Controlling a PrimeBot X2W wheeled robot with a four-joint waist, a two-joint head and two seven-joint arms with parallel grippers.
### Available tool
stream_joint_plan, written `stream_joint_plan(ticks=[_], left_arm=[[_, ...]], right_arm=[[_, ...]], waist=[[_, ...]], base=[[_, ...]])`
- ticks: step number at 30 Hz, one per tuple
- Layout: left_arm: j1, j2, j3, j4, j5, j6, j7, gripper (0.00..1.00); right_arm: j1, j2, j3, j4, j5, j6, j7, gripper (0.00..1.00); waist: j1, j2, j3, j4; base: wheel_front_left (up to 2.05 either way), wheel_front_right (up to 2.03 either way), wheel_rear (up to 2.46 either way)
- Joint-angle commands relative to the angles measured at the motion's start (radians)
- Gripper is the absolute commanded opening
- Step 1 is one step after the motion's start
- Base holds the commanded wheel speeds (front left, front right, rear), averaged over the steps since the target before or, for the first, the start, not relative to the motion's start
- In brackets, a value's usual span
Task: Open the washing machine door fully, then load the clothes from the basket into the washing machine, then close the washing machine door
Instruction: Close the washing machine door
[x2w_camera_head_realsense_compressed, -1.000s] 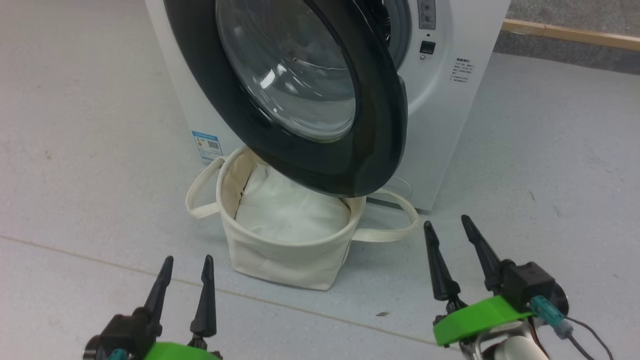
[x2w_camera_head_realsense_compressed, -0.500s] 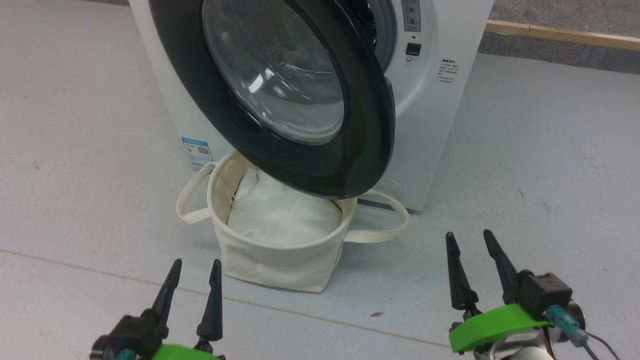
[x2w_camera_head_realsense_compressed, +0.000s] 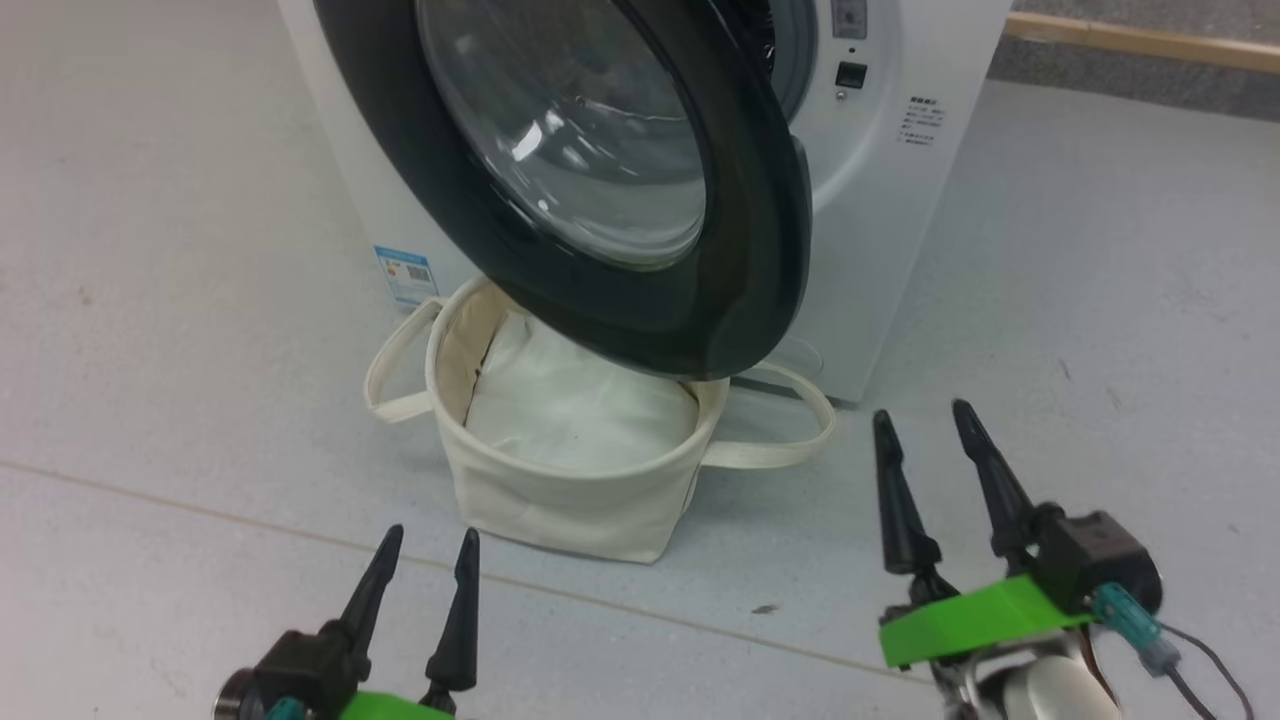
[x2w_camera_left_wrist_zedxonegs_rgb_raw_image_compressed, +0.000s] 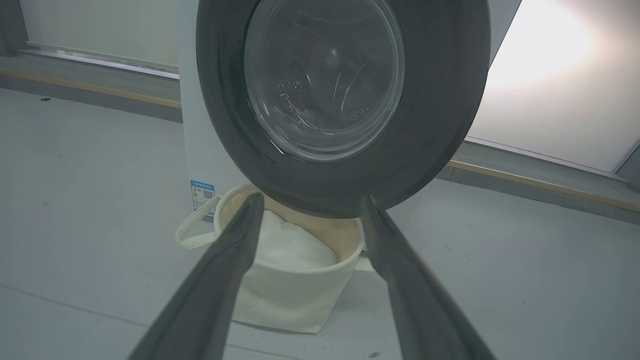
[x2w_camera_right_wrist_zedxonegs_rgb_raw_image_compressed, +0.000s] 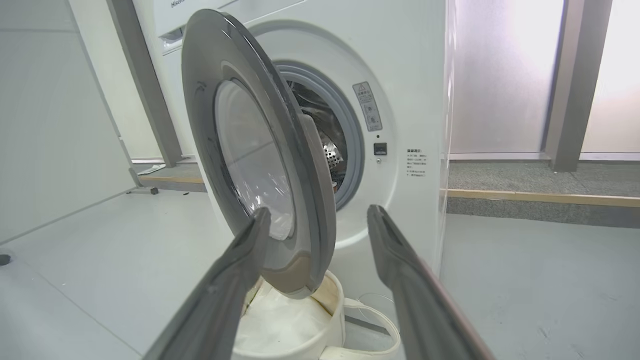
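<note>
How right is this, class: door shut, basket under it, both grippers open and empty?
The door is not shut: the right wrist view shows it swung out from the washer. The basket sits under it; left gripper and right gripper are open, empty.

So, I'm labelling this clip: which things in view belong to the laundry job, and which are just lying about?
Job in hand:
washing machine
washing machine door, partly open
basket, under the door's lower rim
white cloth inside the basket

Just lying about:
wooden strip behind the machine
dark speck on the floor
</note>
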Motion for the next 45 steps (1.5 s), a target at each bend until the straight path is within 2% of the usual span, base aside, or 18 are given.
stream_joint_plan(ticks=[1,2,3,4,11,14,25,31,45], left_arm=[[-0.063,-0.003,0.019,-0.026,-0.006,0.007,-0.005,1.00],[-0.063,-0.003,0.019,-0.026,-0.006,0.007,-0.005,1.00],[-0.069,-0.003,0.013,-0.024,-0.009,0.007,-0.005,1.00],[-0.075,-0.003,0.007,-0.022,-0.012,0.008,-0.005,1.00],[-0.107,-0.003,-0.041,0.012,-0.031,0.022,-0.005,1.00],[-0.127,-0.003,-0.061,0.017,-0.039,0.027,-0.005,1.00],[-0.180,-0.003,-0.121,0.010,-0.055,0.053,-0.005,1.00],[-0.195,-0.003,-0.145,0.005,-0.063,0.062,-0.005,1.00],[-0.229,-0.003,-0.181,-0.016,-0.085,0.073,-0.005,1.00]], right_arm=[[-0.077,0.005,0.048,-0.048,-0.005,0.000,-0.012,1.00],[-0.077,0.005,0.048,-0.048,-0.005,0.000,-0.012,1.00],[-0.088,0.005,0.072,-0.053,0.008,0.000,-0.012,0.33],[-0.102,0.005,0.096,-0.051,0.011,0.000,-0.012,0.00],[-0.228,0.005,0.153,0.039,-0.047,0.000,-0.012,0.00],[-0.289,0.005,0.125,0.085,-0.039,0.000,-0.012,0.00],[-0.460,0.005,0.021,0.294,-0.131,0.000,-0.012,0.00],[-0.524,0.005,-0.022,0.365,-0.168,0.000,-0.012,0.00],[-0.631,0.005,-0.056,0.423,-0.113,0.000,-0.012,0.00]], waist=[[0.0000,-0.0001,0.020,0.016],[0.0000,-0.0001,0.020,0.016],[0.0000,-0.0001,0.027,0.022],[0.0000,-0.0001,0.033,0.029],[0.0000,-0.0001,0.088,0.077],[0.0000,-0.0001,0.114,0.096],[0.0000,-0.0001,0.197,0.149],[0.0000,-0.0001,0.234,0.152],[0.0000,-0.0001,0.290,0.118]], base=[[0.00,0.00,0.00],[0.00,0.00,0.00],[0.00,0.00,0.00],[0.00,0.00,0.00],[0.00,0.00,0.00],[0.00,0.00,0.00],[0.00,0.00,0.00],[0.00,0.00,0.00],[0.00,0.00,0.00]])
